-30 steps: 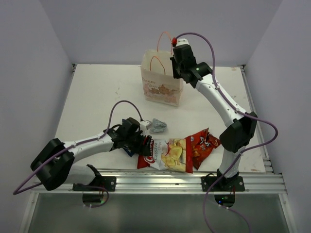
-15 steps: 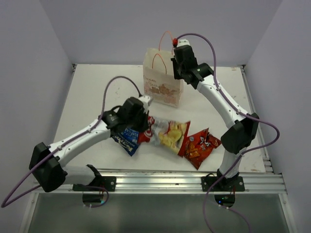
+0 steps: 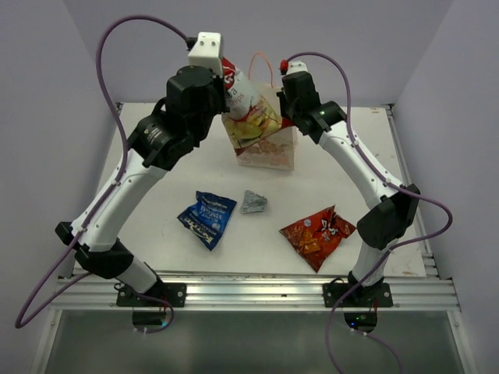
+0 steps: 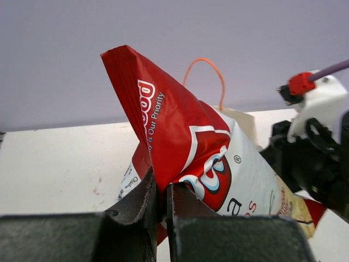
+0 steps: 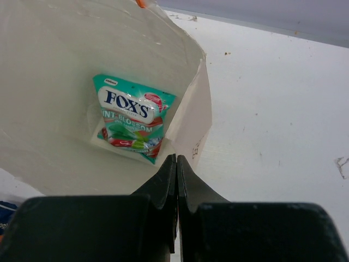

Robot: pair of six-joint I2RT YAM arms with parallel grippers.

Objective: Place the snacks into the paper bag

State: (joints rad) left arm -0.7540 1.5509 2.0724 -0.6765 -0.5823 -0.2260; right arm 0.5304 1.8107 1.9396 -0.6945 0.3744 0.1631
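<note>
- Your left gripper is clenched on the big red-white crinkly chips bag, holding it at the mouth of the upright beige kraft paper bag.
- Your right gripper is closed at that bag's rim; a small green-white packet lies inside.

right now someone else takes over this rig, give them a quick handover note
Left gripper: shut on the big red-white chips bag, which hangs over the paper bag's mouth.
Right gripper: shut on the paper bag's rim, holding it open.
Done: green-white packet lies inside the bag.
To do: drop in the chips bag, then the blue packet, silver foil packet and red-orange chips bag, all on the table.
</note>
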